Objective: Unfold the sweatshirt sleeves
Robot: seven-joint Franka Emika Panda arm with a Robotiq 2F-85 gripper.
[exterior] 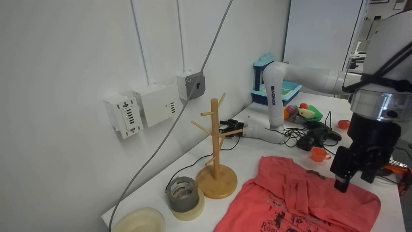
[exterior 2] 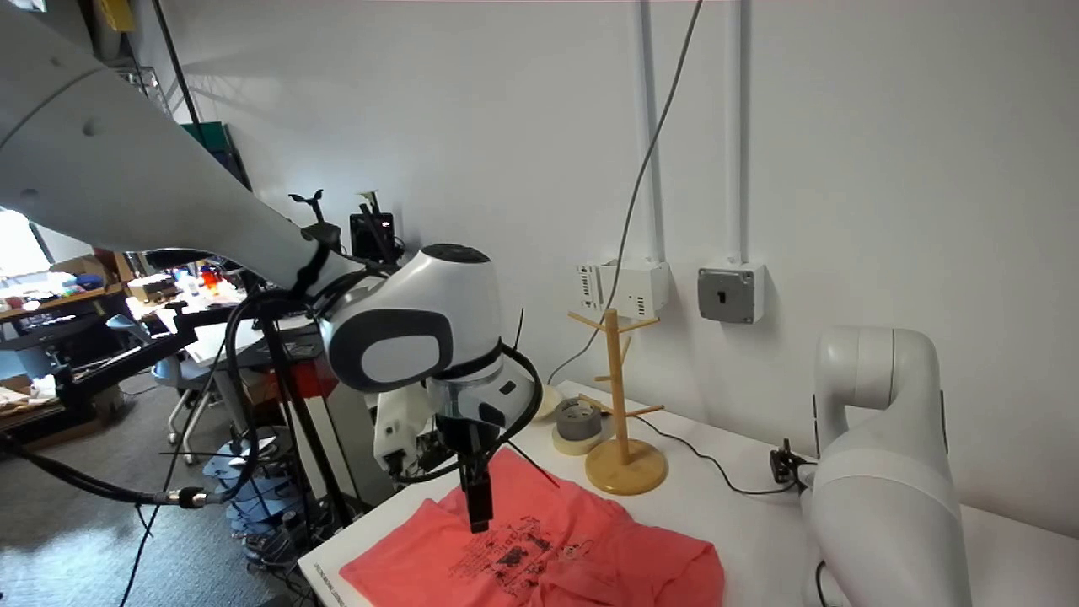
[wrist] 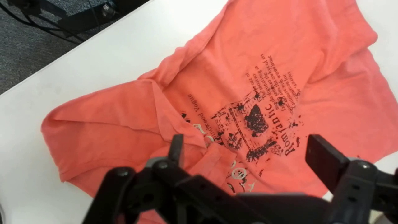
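The coral-red sweatshirt (exterior: 248,206) lies on the white table with its dark print facing up. It also shows in an exterior view (exterior 2: 548,493) and in the wrist view (wrist: 339,102). One sleeve (wrist: 105,115) is folded inward across the chest, its end covering part of the print. A second folded end (wrist: 214,161) lies close beside it. In an exterior view a folded sleeve (exterior: 296,196) lies over the upper chest. My gripper (wrist: 245,146) is open and empty above the sweatshirt, apart from the cloth. It also shows in both exterior views (exterior: 354,181) (exterior 2: 479,510).
A wooden mug tree (exterior: 215,138) stands beside the sweatshirt, with tape rolls (exterior: 183,195) and a cream bowl (exterior: 138,220) near it. An orange cup (exterior: 319,154), a black game controller (exterior: 317,137) and a white Kinova arm (exterior: 273,93) are farther along the table.
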